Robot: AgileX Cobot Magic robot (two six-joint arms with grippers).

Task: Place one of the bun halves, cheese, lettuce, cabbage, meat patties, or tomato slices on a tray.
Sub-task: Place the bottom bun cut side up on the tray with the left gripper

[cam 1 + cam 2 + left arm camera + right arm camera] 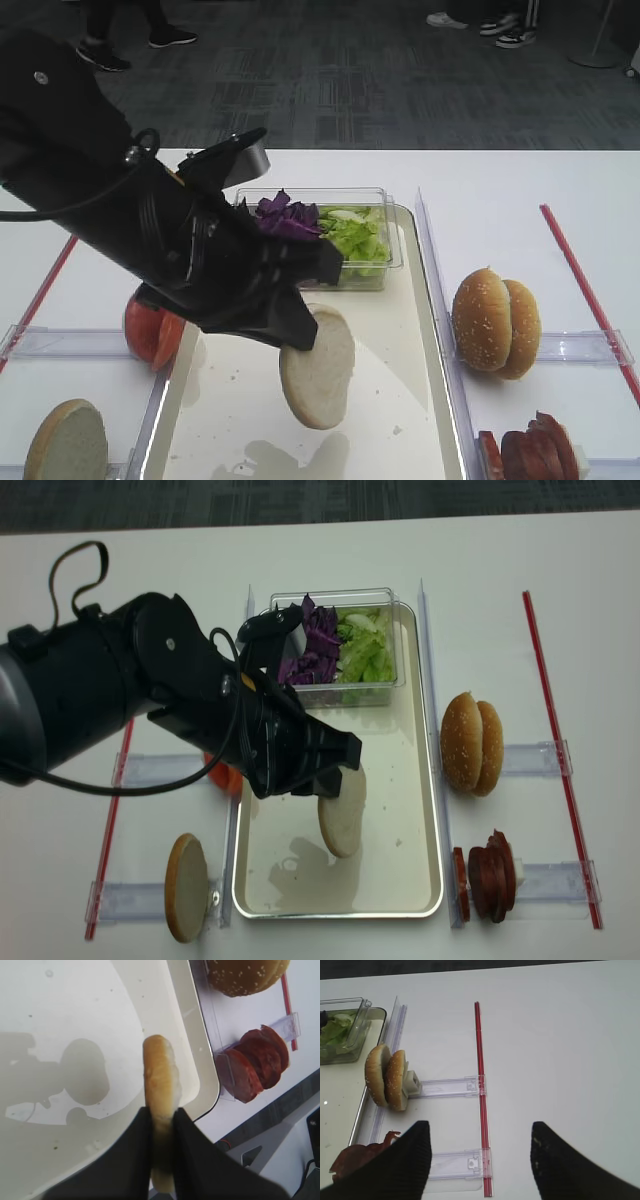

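Note:
My left gripper (161, 1112) is shut on a pale bun half (159, 1075), pinched edge-on. The bun half (318, 368) hangs upright just above the middle of the cream tray (400, 330), below the gripper (300, 335). From above, the bun half (342, 815) is over the tray (400, 810). A second bun half (185, 873) stands in a holder at the front left. Tomato slices (150, 328) are partly hidden behind the left arm. Meat patties (488, 875) stand at the front right. Lettuce (362, 650) and purple cabbage (315, 650) fill a tub. No cheese shows. My right gripper (480, 1127) is open over bare table.
Sesame buns (472, 743) stand right of the tray. The clear tub (330, 595) sits on the tray's far end. Red strips (560, 750) and clear plastic holders (450, 1086) lie on the white table. The left arm covers the tray's left side.

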